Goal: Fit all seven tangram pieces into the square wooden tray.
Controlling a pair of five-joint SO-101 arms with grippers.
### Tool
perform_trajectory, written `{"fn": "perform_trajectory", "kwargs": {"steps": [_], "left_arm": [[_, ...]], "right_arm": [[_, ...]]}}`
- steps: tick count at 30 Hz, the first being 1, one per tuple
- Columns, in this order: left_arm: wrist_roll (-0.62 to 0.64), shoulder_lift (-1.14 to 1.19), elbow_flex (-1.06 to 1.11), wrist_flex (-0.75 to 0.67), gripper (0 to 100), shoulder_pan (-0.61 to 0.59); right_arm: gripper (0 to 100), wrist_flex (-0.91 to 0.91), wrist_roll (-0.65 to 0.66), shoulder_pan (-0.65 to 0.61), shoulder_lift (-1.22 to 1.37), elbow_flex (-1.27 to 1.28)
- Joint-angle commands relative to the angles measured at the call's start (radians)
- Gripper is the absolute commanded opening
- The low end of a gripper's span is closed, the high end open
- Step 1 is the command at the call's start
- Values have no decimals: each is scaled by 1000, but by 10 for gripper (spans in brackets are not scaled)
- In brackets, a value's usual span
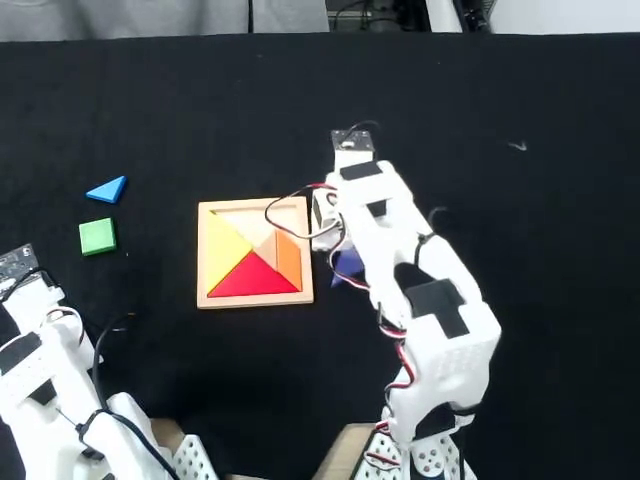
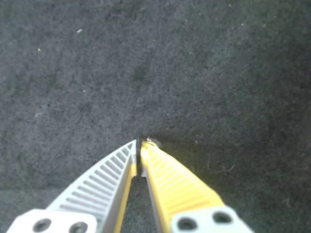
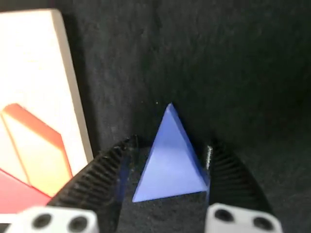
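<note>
The square wooden tray [image 1: 204,256] lies mid-table and holds a yellow triangle [image 1: 224,251], a red triangle [image 1: 254,276] and an orange piece [image 1: 289,258]. Its far part is bare wood. My right gripper [image 3: 171,145] is part open around a dark blue triangle [image 3: 170,160], just right of the tray's rim [image 3: 70,87]; the same triangle [image 1: 347,265] peeks out under the right arm. A light blue triangle [image 1: 107,189] and a green square [image 1: 97,236] lie on the cloth left of the tray. My left gripper [image 2: 140,145] is shut on nothing, low over bare cloth at the near left.
Black cloth covers the table. The right arm [image 1: 410,290] reaches over the cloth beside the tray's right edge, its cables hanging across the tray's far right corner. The left arm [image 1: 40,360] sits at the near left corner.
</note>
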Motion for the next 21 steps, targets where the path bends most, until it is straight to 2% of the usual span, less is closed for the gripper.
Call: {"fn": "perform_trajectory", "kwargs": {"steps": [1, 21], "left_arm": [[-9, -15, -2, -11, 30, 7], [-9, -15, -2, -12, 30, 8]], "right_arm": [[217, 20, -15, -9, 27, -48], [219, 146, -12, 31, -116, 27]]}}
